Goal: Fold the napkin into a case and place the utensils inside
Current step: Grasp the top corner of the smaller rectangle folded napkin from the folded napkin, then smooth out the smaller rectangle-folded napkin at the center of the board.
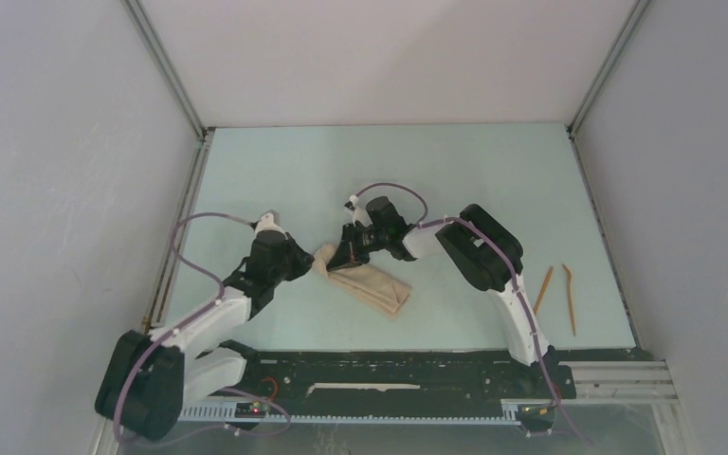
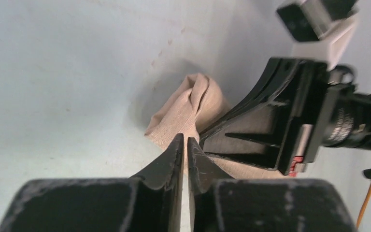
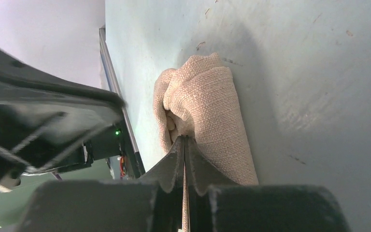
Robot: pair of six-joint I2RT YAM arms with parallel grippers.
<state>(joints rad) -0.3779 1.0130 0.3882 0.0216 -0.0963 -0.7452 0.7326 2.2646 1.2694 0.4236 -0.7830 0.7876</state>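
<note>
The beige-tan napkin [image 1: 372,286] lies bunched into a narrow, thick strip at the table's middle, slanting from upper left to lower right. My left gripper [image 1: 311,258] is at its upper-left end, jaws closed and empty just above the cloth [image 2: 193,104]. My right gripper [image 1: 346,252] comes in from the right at the same end and is shut on a cloth fold [image 3: 212,101], with tan fabric showing between the fingers [image 3: 195,166]. The two grippers nearly touch. Two orange-brown utensils [image 1: 542,289] [image 1: 569,300] lie loose on the table to the right, far from the napkin.
The light green table [image 1: 389,171] is enclosed by grey walls at the back and both sides. A black rail [image 1: 389,365] runs along the near edge. The right arm's elbow [image 1: 479,248] rises between the napkin and the utensils.
</note>
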